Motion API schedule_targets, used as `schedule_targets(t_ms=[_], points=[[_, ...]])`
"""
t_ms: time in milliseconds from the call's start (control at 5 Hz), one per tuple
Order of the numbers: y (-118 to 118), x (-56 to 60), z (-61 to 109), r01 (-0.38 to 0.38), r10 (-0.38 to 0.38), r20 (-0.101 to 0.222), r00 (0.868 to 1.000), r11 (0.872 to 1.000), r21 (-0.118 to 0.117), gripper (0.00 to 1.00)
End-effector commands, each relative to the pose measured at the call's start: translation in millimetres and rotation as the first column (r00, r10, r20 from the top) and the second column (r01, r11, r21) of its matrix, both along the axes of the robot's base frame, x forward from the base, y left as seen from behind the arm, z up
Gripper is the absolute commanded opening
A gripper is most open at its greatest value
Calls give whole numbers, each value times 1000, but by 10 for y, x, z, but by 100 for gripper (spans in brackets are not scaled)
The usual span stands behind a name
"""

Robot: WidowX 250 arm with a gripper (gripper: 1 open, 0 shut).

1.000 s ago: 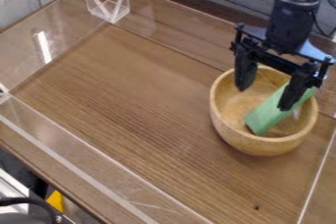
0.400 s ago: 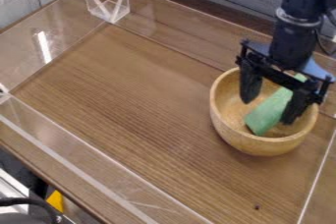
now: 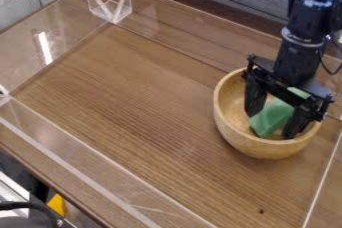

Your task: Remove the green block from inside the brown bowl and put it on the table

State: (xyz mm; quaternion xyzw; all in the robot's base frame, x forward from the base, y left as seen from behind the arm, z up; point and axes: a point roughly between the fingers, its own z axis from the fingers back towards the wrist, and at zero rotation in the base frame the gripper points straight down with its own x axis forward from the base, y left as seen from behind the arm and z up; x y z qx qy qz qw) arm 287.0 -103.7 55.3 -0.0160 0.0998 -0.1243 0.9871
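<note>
- The black metal two-fingered tool (image 3: pixel 283 90) has come down since a second ago, and its tips now sit lower, at the round light-brown wooden bowl (image 3: pixel 238 131).
- Its fingers are spread wide, one towards the bowl's left side in the view and one towards the right, with no grip made.
- The bright green rectangular block (image 3: pixel 266 121) is inside the bowl, leaning up towards its far right side; more of it is hidden behind the tool than a moment ago.
- The bowl itself looks unmoved on the dark brown wood-grain bench (image 3: pixel 134 102).
- For the task, this reads as the approach nearly finished: the block seems to lie between the fingers, though their exact depth cannot be told.
- Next would come closing on the block, then lifting; a finger could catch the rim and drag the bowl along.
</note>
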Motion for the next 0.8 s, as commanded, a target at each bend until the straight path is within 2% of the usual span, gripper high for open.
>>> schedule_targets(t_ms=[0, 200, 400, 600], points=[[-63, 110, 21, 25, -24, 56, 998, 1000, -18, 100], [-112, 115, -53, 52, -51, 61, 997, 998, -23, 0], [-27, 71, 82, 84, -81, 80, 994, 996, -40, 0], [76, 16, 287, 114, -106, 110, 988, 991, -69, 0]])
